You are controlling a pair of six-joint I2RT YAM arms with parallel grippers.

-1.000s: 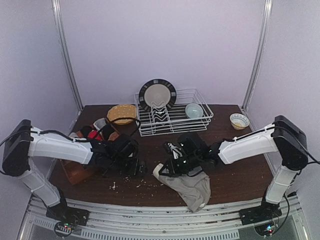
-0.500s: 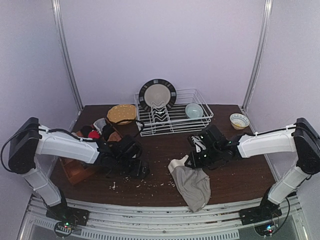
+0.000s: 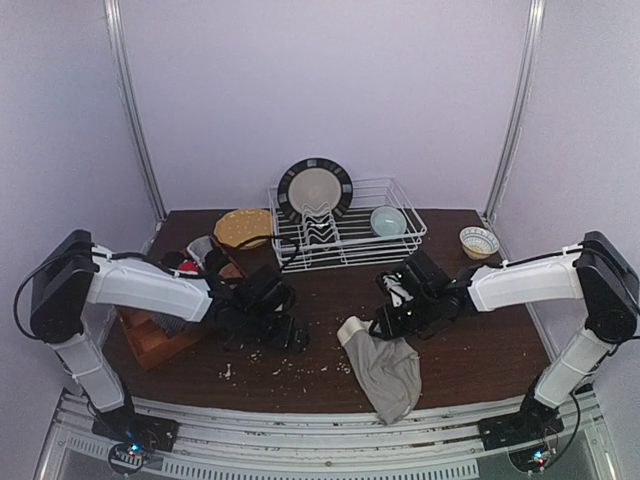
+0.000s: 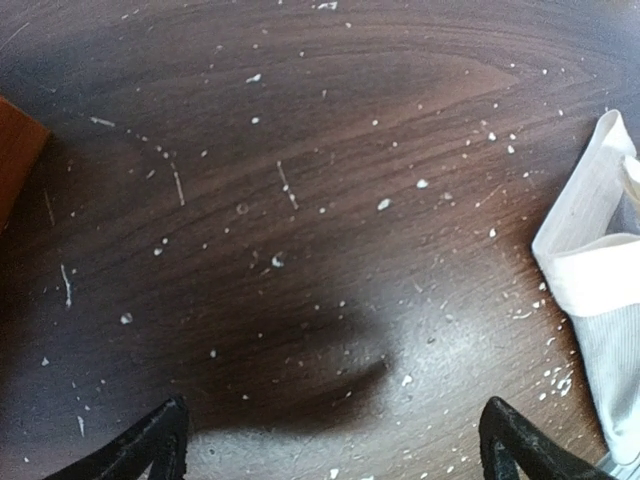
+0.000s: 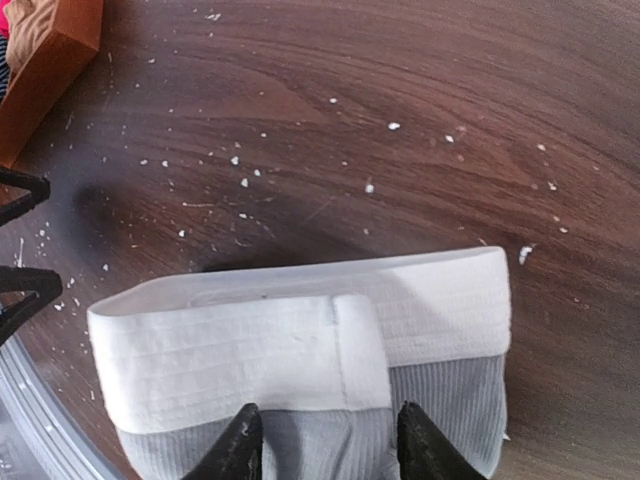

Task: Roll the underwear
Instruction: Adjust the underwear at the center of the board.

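Dark table [image 3: 500,350] is carrying the grey underwear [image 3: 390,370] near its front edge, limp and light, so pinch the waistband [image 5: 250,360]; right gripper [image 5: 325,445] is hovering parted over it, left gripper [image 4: 330,450] gaping empty.

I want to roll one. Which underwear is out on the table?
The grey ribbed cloth underwear with a white waistband; the red and black ones sit in the brown wooden box.

Grey-beige underwear [image 3: 386,372], white waistband [image 5: 300,345]
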